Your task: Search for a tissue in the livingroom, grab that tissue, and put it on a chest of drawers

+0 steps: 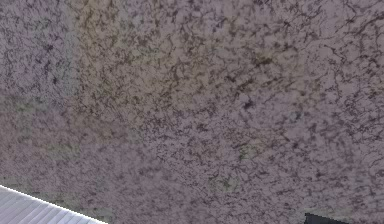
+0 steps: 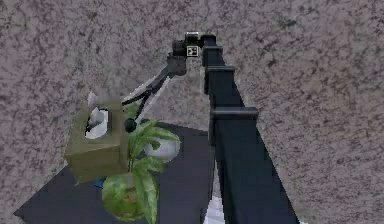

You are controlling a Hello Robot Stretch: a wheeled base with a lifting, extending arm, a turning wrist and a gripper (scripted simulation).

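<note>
Item 1. Tissue box (image 2: 98,145): olive-green cube with a white tissue (image 2: 97,120) rising from its top slot. It is in the lower left of the arm side view, tilted, with one top corner toward the fingertips.

Item 2. Gripper (image 2: 128,104): dark body at the arm's far end, with two thin fingers (image 2: 150,88) slanting down and to the left. Their tips end just at the box's upper right corner. Whether they touch it cannot be told, and the state of the jaws cannot be told. With the box overlapping the tabletop behind it, whether the gripper holds anything cannot be told either.

Item 3. Arm (image 2: 235,130): dark square bar rising from the bottom edge, with white marker squares (image 2: 191,47) at its far end.

Item 4. Dark table (image 2: 185,165): low, lying below and behind the box.

Item 5. Potted plant (image 2: 140,175): long green leaves, standing on the table just right of the box and partly overlapped by it.

Item 6. Speckled grey surface (image 1: 200,100): spans the forward view.

Item 7. Pale ribbed edge (image 1: 40,208): bottom left corner of the forward view.

Item 8. Small dark shape (image 1: 345,219): bottom right of the forward view, unidentifiable.
</note>
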